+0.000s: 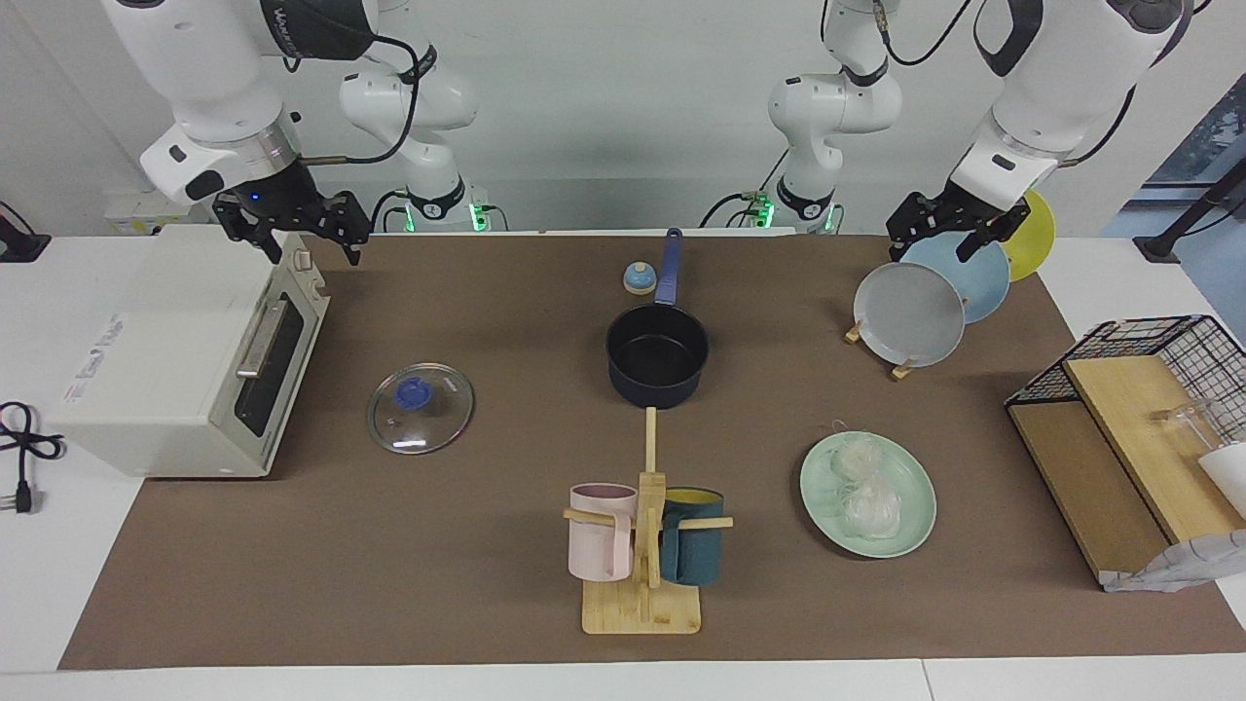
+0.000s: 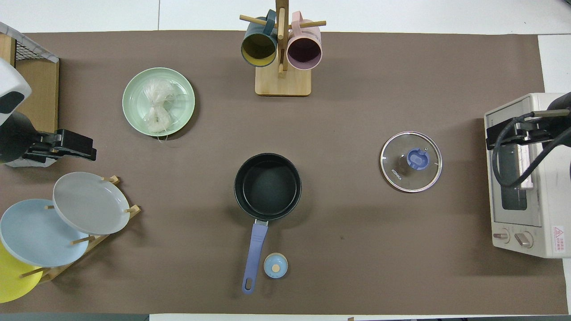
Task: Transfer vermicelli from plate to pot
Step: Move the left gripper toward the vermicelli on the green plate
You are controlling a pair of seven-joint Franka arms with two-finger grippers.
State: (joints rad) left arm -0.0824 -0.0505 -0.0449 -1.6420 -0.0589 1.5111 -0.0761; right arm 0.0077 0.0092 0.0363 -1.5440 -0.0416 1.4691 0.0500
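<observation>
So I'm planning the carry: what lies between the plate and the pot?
Nothing: only bare brown mat lies between the plate holding the vermicelli and the pot, clearest in the overhead view.

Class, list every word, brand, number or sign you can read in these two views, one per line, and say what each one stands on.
"KONKA": on the rim of the glass lid.
Red warning-triangle sticker: on the toaster oven, beside its knobs; its small print is too small to read.
Dark lettering on the right arm's upper casing: cut off and too blurred to read.
Grey print on the toaster oven's top in the facing view: too faint to read.
</observation>
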